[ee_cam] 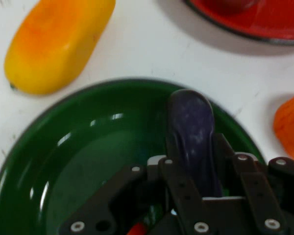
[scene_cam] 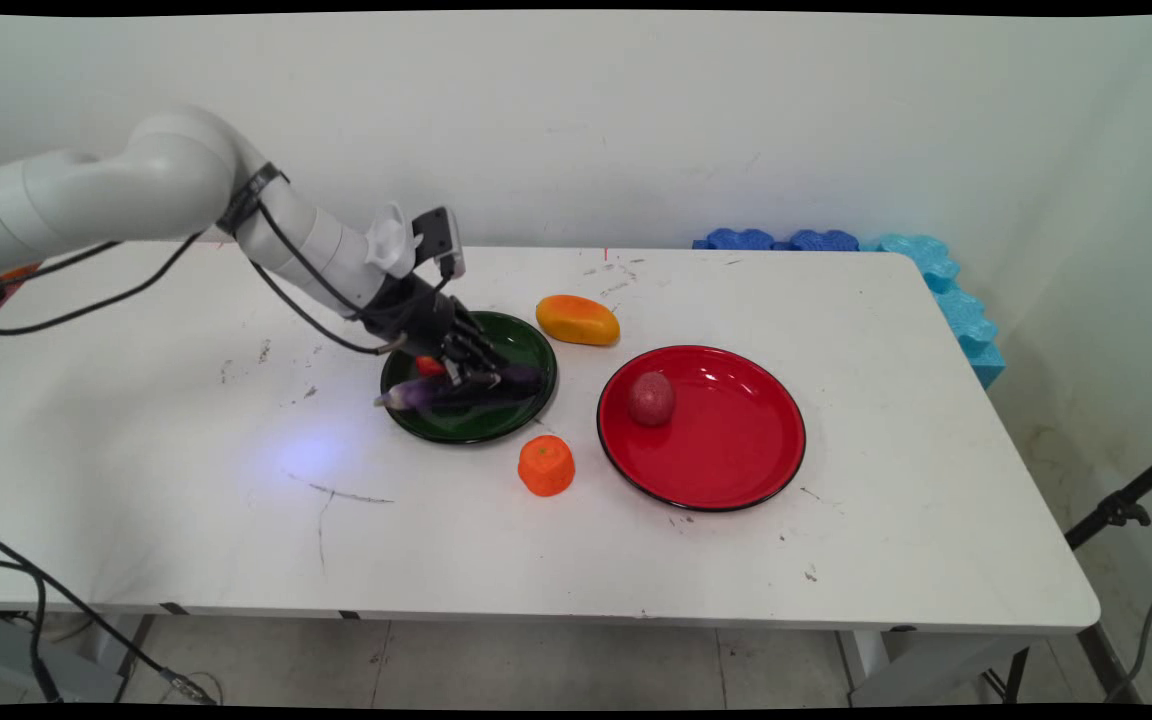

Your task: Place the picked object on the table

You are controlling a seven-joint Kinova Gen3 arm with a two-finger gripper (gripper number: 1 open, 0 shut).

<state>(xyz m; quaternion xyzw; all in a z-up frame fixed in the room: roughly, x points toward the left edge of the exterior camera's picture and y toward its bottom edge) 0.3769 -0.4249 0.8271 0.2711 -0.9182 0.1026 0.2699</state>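
Hand (ee_cam: 196, 196) clamps smooth elongated purple eggplant (ee_cam: 192, 137) over glossy round green plate (ee_cam: 63, 147).

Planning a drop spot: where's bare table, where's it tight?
Free: wide table left of the green plate, the front strip, and right of the red plate. Tight: mango, orange piece between plates; pincer on the eggplant.
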